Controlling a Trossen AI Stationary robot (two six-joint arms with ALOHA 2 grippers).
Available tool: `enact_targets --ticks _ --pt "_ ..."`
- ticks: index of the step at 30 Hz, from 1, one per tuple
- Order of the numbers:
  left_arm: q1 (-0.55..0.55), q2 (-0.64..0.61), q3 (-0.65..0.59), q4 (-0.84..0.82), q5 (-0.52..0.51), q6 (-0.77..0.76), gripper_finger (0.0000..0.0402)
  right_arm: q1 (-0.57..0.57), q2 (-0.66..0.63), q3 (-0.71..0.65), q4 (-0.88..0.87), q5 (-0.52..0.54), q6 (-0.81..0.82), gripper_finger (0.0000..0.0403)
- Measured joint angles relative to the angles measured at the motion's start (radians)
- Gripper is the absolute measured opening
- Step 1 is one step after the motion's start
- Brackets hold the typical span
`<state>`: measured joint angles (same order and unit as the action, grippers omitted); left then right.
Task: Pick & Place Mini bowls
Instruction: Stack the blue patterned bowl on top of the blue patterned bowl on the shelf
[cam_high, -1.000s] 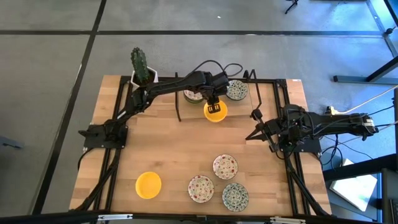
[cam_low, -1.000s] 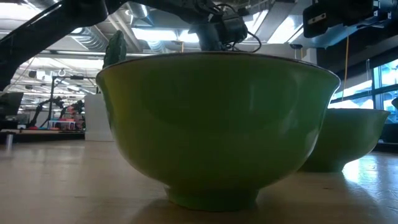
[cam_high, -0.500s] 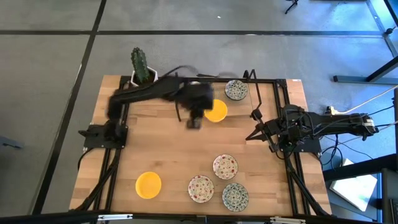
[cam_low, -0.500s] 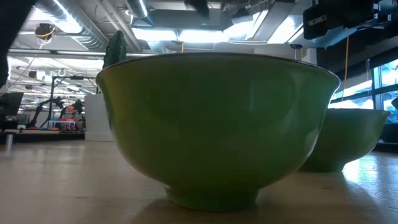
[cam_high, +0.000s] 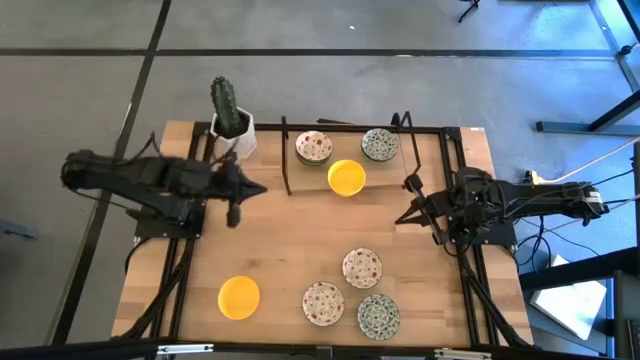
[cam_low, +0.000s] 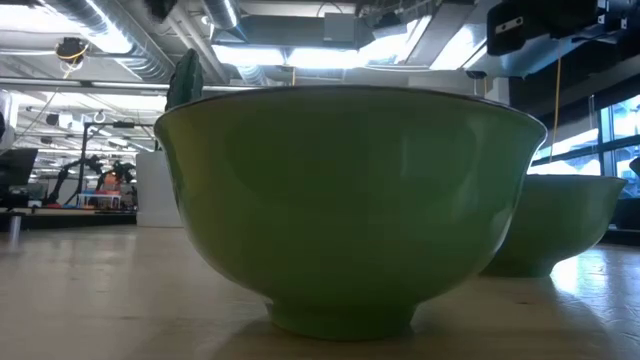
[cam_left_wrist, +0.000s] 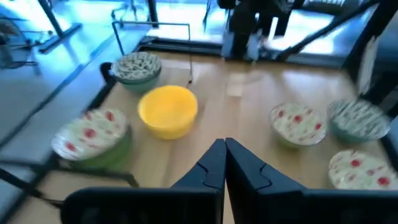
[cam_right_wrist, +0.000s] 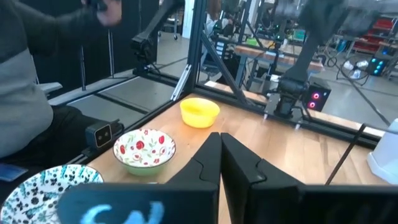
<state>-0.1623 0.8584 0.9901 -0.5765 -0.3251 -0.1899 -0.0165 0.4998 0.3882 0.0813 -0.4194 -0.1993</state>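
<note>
The mini bowls sit in two groups on the bench (cam_high: 300, 225), placed here by the cactus pot (cam_high: 231, 128) at the far left corner: a red-speckled bowl (cam_high: 314, 147), a green-patterned bowl (cam_high: 380, 144) and a yellow bowl (cam_high: 346, 178) lie along the far edge to the pot's right, the yellow one just nearer than the other two, and well apart on the near side lie a second yellow bowl (cam_high: 239, 297) almost straight toward the near edge from the pot, plus two red-speckled ones (cam_high: 362, 267) (cam_high: 323, 303) and a green-patterned one (cam_high: 378, 316) farther right. The low view is almost wholly filled by one bowl's side (cam_low: 345, 200), looking green there, with another cut off behind it (cam_low: 570, 225); it probably is a red-speckled bowl, though that cannot be confirmed. Only the left wrist view shows the left gripper (cam_left_wrist: 224, 163) with its fingers clenched together on nothing; from above it (cam_high: 235, 207) is blurred, just near of the pot. The right gripper (cam_right_wrist: 219, 160), fingers likewise pressed shut and empty, hangs at the bench's right side (cam_high: 410, 186), far from the pot; a person's sleeve (cam_right_wrist: 25, 93) shows only in its wrist view.
</note>
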Motion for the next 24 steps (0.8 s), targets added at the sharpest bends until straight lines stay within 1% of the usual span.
enact_targets --ticks 2,5,8,10,12,13,16,19,24 --pt "-0.002 -0.133 -0.217 0.185 0.006 -0.040 0.0003 0.000 0.002 0.000 0.014 0.000 0.000 0.0010" --pt "-0.001 -0.261 -0.465 0.448 0.013 -0.034 0.0002 0.000 0.005 0.000 0.026 0.000 0.004 0.0010" --pt "0.014 -0.306 -0.624 0.662 0.009 0.043 0.0002 0.000 0.010 0.000 0.034 0.000 0.005 0.0010" --pt "0.023 -0.313 -0.691 0.747 0.021 0.085 0.0002 0.000 0.016 0.000 0.047 0.000 0.007 0.0010" --pt "0.018 -0.330 -0.727 0.766 0.039 0.126 0.0002 0.000 0.020 0.000 0.068 0.000 0.008 0.0010" --pt "0.015 -0.353 -0.738 0.743 0.038 0.136 0.0002 0.000 0.020 0.000 0.081 0.000 0.010 0.0010" --pt "0.006 -0.463 -0.745 0.645 -0.009 0.130 0.0003 0.000 0.019 0.000 0.089 0.000 0.014 0.0010" --pt "-0.006 -0.584 -0.744 0.585 -0.023 0.130 0.0002 0.000 0.019 0.000 0.089 0.000 0.010 0.0010" --pt "-0.014 -0.719 -0.789 0.565 -0.023 0.221 0.0002 0.000 0.022 0.000 0.097 0.001 -0.015 0.0010"
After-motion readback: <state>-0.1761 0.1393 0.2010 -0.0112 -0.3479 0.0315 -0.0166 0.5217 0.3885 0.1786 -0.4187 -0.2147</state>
